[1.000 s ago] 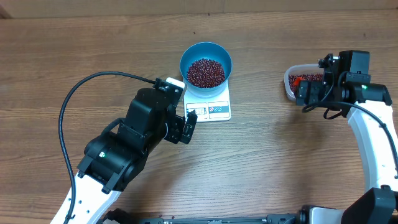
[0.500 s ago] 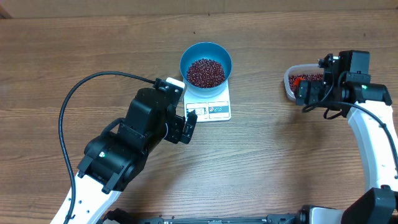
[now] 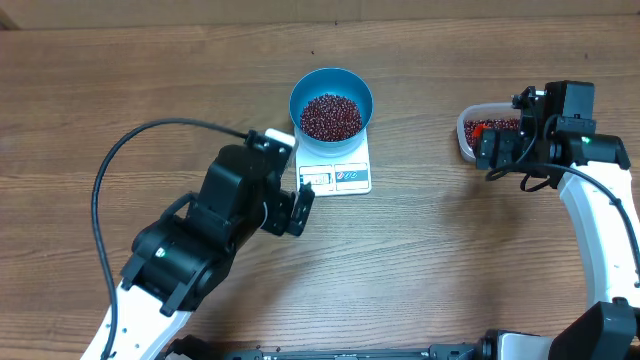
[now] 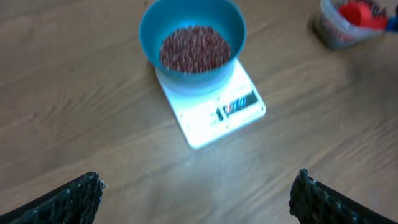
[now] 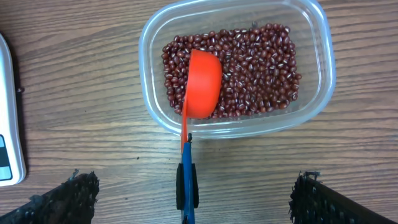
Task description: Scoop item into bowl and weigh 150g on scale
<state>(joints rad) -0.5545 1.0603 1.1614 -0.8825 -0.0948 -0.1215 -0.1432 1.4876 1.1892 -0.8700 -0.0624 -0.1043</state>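
Spread wide and gripping nothing, the left jaws, with both dark fingertips [image 4: 68, 199] poking in at the bottom corners of the left wrist view and bare counter [image 3: 450, 260] between them. Poised above the counter just off the display edge of the scale [image 3: 345, 175], toward its left corner, not touching it. Behind them the bulky black left arm [image 3: 215, 230], folded and slanting away from the scale to the near-left, its white lower link running off the bottom edge. A black cable [image 3: 110, 170] looping out on the far side of that arm from the scale.

Equally wide and likewise empty, the right jaws, fingertips [image 5: 62, 199] at the lower corners of the right wrist view. Hovering well to the right of the scale, pointed down over the near rim of a clear tub [image 5: 146, 62]. Behind, the right arm [image 3: 600, 220], white link curving up from the near-right to a black wrist turned toward the scale.

On the scale's far half, the blue bowl [image 3: 330, 78], upright, with display and buttons uncovered on the near side. Inside it a heap of beans [image 3: 331, 117], short of the rim. More beans across the floor of the tub. Also in the tub a red-orange scoop [image 5: 202, 84], cup among the beans, blue-tipped handle sticking out over the near rim, midway between the right fingertips and touched by neither.
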